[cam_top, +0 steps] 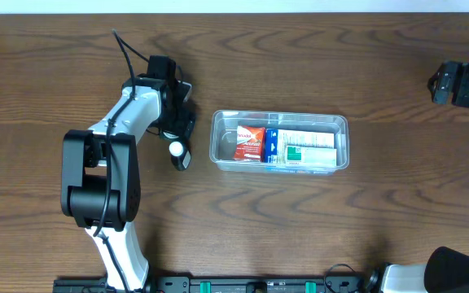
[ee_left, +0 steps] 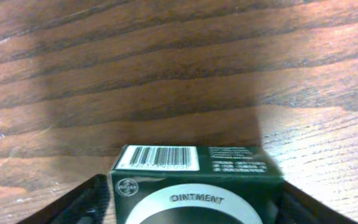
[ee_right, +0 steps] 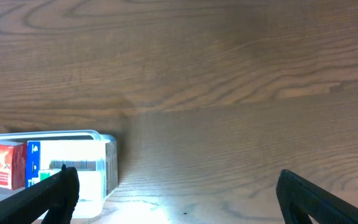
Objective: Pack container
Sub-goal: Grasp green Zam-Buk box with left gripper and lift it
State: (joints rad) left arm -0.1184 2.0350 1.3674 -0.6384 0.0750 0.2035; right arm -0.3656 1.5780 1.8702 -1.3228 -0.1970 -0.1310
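Note:
The clear plastic container point(cam_top: 343, 124) sits mid-table and holds a red packet point(cam_top: 250, 142) and a blue, green and white box point(cam_top: 301, 150). My left gripper point(cam_top: 182, 140) is left of the container, closing on a dark green ointment box point(cam_top: 178, 152). In the left wrist view the ointment box point(ee_left: 194, 180) fills the gap between my fingers point(ee_left: 191, 208), its barcode facing up. My right gripper point(ee_right: 179, 205) is open and empty over bare table, right of the container's end point(ee_right: 109, 158). The right gripper also shows at the far right edge of the overhead view point(cam_top: 456, 84).
The table point(cam_top: 300, 236) is dark wood. The left arm's black base point(cam_top: 164, 286) stands at the front left, and part of the right arm point(cam_top: 454, 273) shows at the front right corner.

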